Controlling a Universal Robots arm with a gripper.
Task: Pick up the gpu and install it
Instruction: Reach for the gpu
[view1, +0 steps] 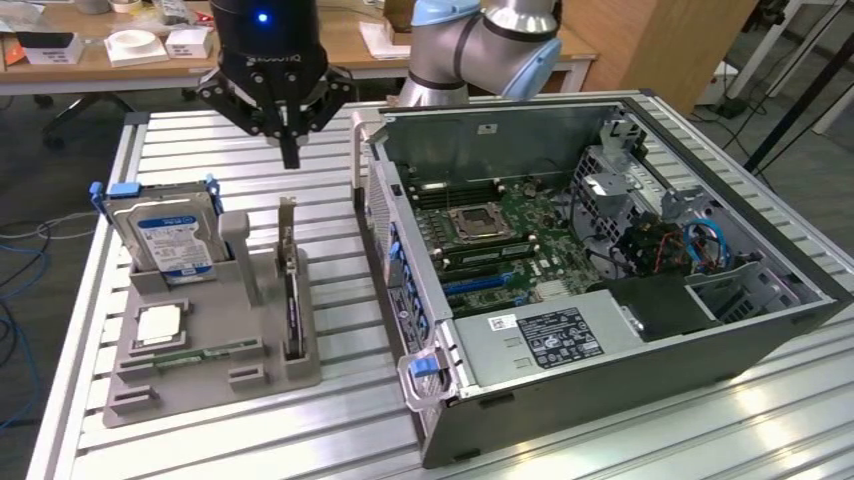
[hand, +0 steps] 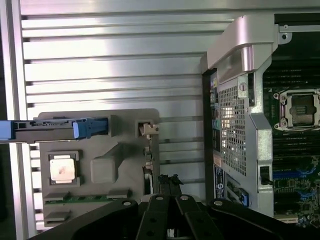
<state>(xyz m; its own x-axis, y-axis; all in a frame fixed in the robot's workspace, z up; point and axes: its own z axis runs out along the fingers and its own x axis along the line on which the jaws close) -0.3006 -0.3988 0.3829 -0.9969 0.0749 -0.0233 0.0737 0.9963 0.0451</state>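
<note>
The gpu (view1: 288, 290) is stood on its long edge in a narrow slot of the grey holder (view1: 200, 385), along the holder's side that faces the computer case (view1: 534, 350). It is seen as a thin dark slab, with a silver bracket at the holder's end nearer the arm's base. Its upper edge is left free, and open air is found above it.

The gripper (view1: 290, 160) is hung above that same end of the holder, roughly over the card's line and well apart from it. Its black fingers are pressed together into one narrow point, and nothing is held.

Between the holder and the case a bare strip of the table (view1: 667, 440) is left. The table is made of ribbed aluminium slats.

On the holder's side away from the case, a silver hard drive (view1: 167, 235) with a blue-white label is stood upright in a blue frame. A flat square processor (view1: 158, 325) is laid in a recess of the holder, and a green memory stick (view1: 207, 352) lies in a groove just beside it.

The case is laid open, its green board and sheet-metal walls exposed
</note>
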